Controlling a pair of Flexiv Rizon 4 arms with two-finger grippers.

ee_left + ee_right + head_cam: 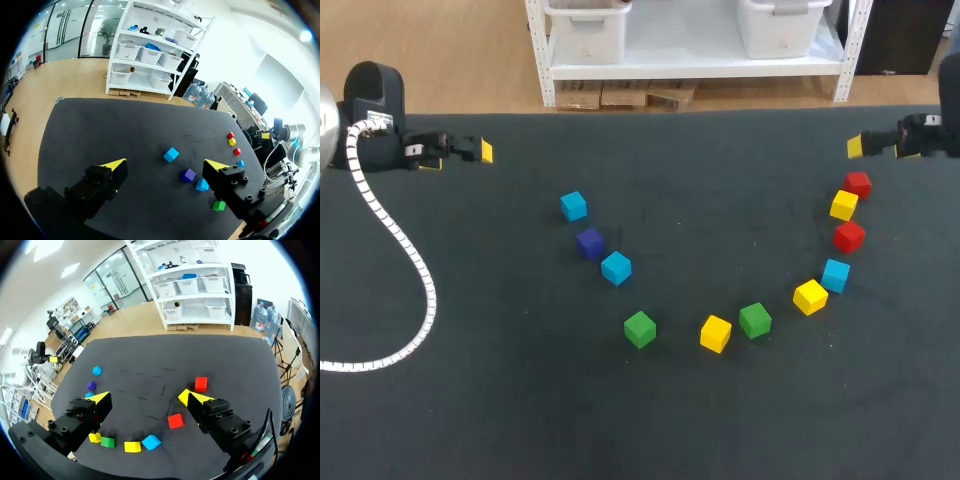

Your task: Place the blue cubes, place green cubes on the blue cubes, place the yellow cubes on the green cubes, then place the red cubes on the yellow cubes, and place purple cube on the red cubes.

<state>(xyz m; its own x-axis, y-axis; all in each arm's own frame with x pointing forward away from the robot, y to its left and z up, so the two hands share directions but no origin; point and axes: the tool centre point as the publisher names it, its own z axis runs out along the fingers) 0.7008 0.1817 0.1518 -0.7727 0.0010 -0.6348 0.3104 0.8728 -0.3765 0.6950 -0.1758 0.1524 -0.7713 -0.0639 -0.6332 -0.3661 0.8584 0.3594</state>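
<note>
Loose cubes lie in an arc on the black table (pixel 470 400). At the left are a blue cube (pixel 573 206), the purple cube (pixel 589 243) and another blue cube (pixel 616 268). Green cubes (pixel 640 329) (pixel 755 320) and a yellow cube (pixel 716 333) lie at the front. To the right are a yellow cube (pixel 810 296), a blue cube (pixel 836 275), red cubes (pixel 849 236) (pixel 858 184) and a yellow cube (pixel 844 205). No cube is stacked. My left gripper (pixel 460 152) (pixel 166 166) hangs open at the far left, my right gripper (pixel 860 146) (pixel 145 397) open at the far right. Both are empty.
A white ribbed cable (pixel 415 280) from the left arm loops over the table's left side. Bare cloth (pixel 700 170) lies between the two groups of cubes and along the back.
</note>
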